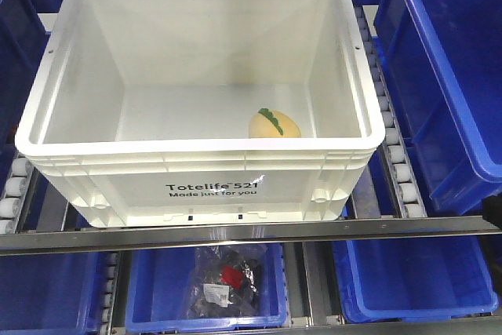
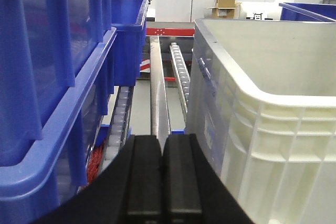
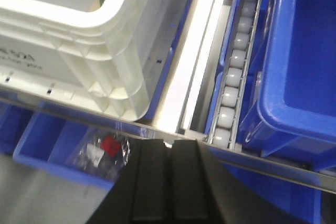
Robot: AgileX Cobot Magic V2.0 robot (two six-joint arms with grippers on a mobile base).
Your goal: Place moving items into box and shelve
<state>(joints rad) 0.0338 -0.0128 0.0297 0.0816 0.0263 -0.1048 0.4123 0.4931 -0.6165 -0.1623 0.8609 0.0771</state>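
The white tote [image 1: 200, 186] marked "Totelife 521 Made just for you" sits on the roller rack [image 1: 396, 166], its printed face toward the front steel rail [image 1: 251, 233]. One plush fruit toy [image 1: 275, 124], yellow-orange with a green leaf on top, lies on the tote floor near the front wall, right of centre. No other plush item is visible in the tote.

Large blue bins [image 1: 451, 76] stand on either side of the tote on the same rack level. On the level below, a blue bin [image 1: 205, 292] holds a clear bag of dark parts with a red piece [image 1: 227, 282].

The left gripper [image 2: 162, 182] is clenched, its two black fingers pressed together with nothing between them. It sits in front of the gap between the tote's left wall [image 2: 262, 129] and the neighbouring blue bin [image 2: 58, 103], outside the tote.

The right gripper [image 3: 170, 182] is likewise clenched and empty. It is in front of the rack, off the tote's front right corner [image 3: 115, 77], above the lower-level bins.
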